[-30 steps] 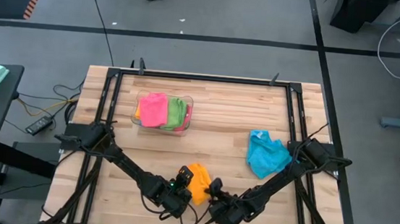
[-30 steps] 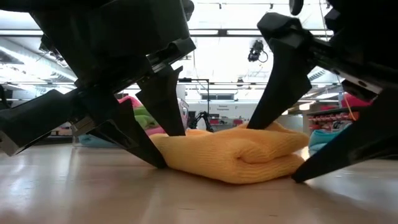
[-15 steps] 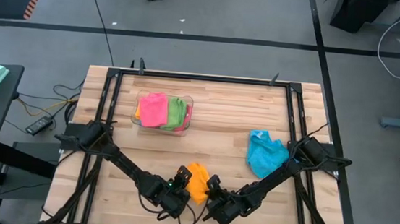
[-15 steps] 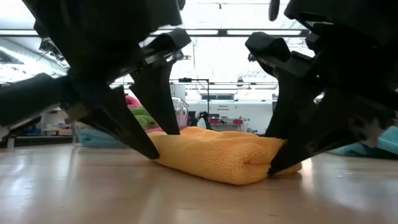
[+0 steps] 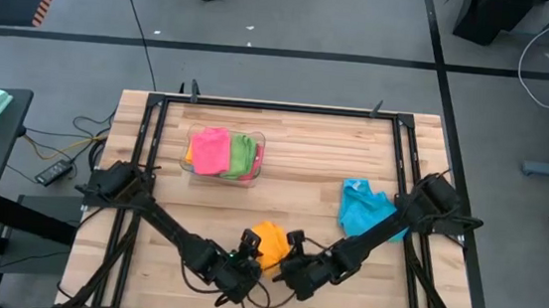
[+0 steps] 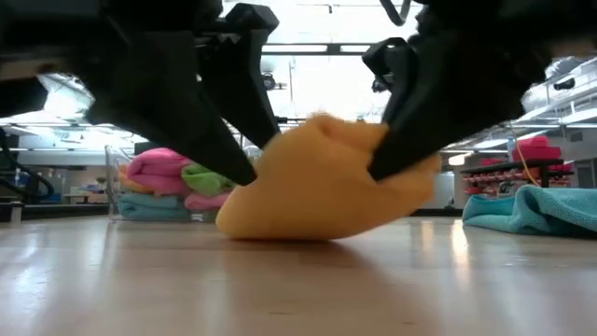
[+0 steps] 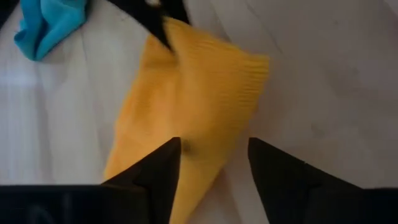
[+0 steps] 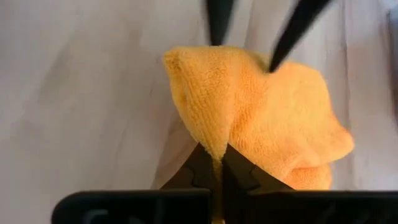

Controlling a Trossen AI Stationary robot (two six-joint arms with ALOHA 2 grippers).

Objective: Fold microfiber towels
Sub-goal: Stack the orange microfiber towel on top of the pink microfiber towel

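At the near edge of the wooden table (image 5: 294, 161), the orange-yellow towel (image 5: 269, 243) sits bunched and partly lifted between the two grippers. In the low view it rises to a blunt peak leaning toward the right arm's side, its broad bottom resting on the wood. From above, its long axis seems to run from the near edge toward the far edge of the table, though both grippers cover its near part and its outline there cannot be made out.

The right gripper (image 8: 216, 167) has its fingers pinched together on a folded edge of this towel, and the cloth stands up from the pinch as a ridge. The left gripper (image 7: 212, 163) has its jaws spread apart, straddling the towel's narrow end; whether its fingers press the cloth cannot be told. In the low view both grippers are dark, blurred shapes cut off by the top of the picture.

Farther back, toward the right arm's side, a blue towel (image 5: 364, 212) lies crumpled and unfolded, partly hidden under the right arm. Farther still, on the left half of the table, a clear plastic bin (image 5: 222, 173) holds a folded pink towel (image 5: 209, 150) and a green towel (image 5: 242, 155) side by side.
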